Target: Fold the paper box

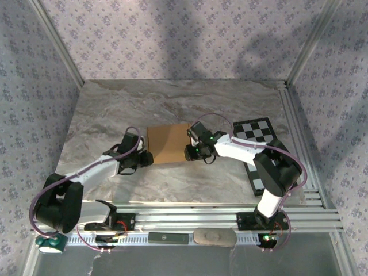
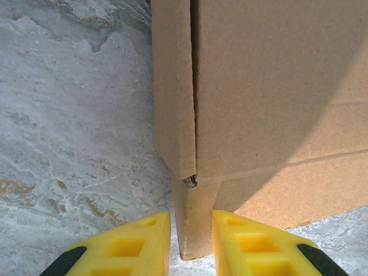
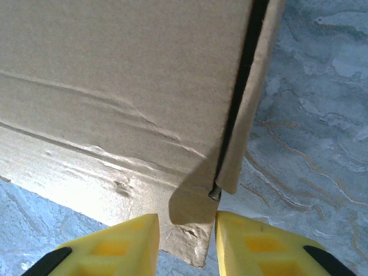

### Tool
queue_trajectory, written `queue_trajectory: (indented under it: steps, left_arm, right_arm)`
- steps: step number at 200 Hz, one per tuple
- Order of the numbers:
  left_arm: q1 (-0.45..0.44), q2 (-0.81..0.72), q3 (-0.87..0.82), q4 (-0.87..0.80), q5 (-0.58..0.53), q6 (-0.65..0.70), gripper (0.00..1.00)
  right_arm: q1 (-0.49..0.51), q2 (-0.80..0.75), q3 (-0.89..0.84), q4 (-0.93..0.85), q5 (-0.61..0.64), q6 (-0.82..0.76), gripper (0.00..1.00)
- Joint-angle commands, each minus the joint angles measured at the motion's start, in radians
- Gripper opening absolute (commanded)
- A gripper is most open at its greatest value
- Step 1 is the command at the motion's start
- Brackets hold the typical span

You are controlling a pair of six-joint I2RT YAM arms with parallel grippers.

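The paper box (image 1: 168, 144) is a tan-brown cardboard piece lying at the middle of the marble table, between the two arms. My left gripper (image 1: 145, 159) is at its near left corner. In the left wrist view the yellow fingertips (image 2: 144, 236) straddle a narrow corner flap of the paper box (image 2: 276, 86), and marble shows between the left finger and the flap, so the left gripper (image 2: 191, 230) is open. My right gripper (image 1: 190, 152) is at the near right corner. There its fingertips (image 3: 241, 236) stand either side of a creased corner tab of the paper box (image 3: 115, 75), and the right gripper (image 3: 187, 230) is open.
A black-and-white checkered board (image 1: 256, 131) lies at the right, partly under the right arm. Aluminium rails (image 1: 218, 218) run along the near edge. Patterned walls enclose the table (image 1: 115, 109) on three sides.
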Motion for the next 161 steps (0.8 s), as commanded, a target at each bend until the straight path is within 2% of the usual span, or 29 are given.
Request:
queue_trajectory:
  steps: [1, 30, 65, 83, 98, 124, 161]
  left_arm:
    - [0.002, -0.029, 0.011, -0.002, -0.023, 0.017, 0.27]
    - [0.002, -0.091, 0.03, -0.056, -0.045, 0.02, 0.3]
    - [0.014, -0.138, 0.071, -0.113, -0.075, 0.035, 0.41]
    - [0.057, -0.114, 0.106, -0.113, -0.053, 0.049, 0.42]
    - [0.088, -0.073, 0.137, -0.098, -0.012, 0.055, 0.41]
    - [0.09, -0.015, 0.181, -0.109, 0.027, 0.064, 0.4]
    - [0.09, 0.045, 0.239, -0.156, -0.02, 0.113, 0.44]
  right_arm:
    - [-0.009, -0.043, -0.016, 0.007, -0.001, -0.026, 0.34]
    - [-0.016, -0.077, -0.025, 0.003, 0.012, -0.032, 0.36]
    - [-0.039, -0.113, -0.041, 0.022, 0.014, -0.037, 0.4]
    - [-0.069, -0.12, -0.048, 0.052, -0.009, -0.03, 0.4]
    - [-0.091, -0.122, -0.055, 0.094, -0.061, -0.011, 0.37]
    - [-0.097, -0.121, -0.054, 0.085, -0.096, 0.014, 0.34]
    - [-0.093, -0.136, -0.117, 0.127, -0.145, 0.044, 0.37]
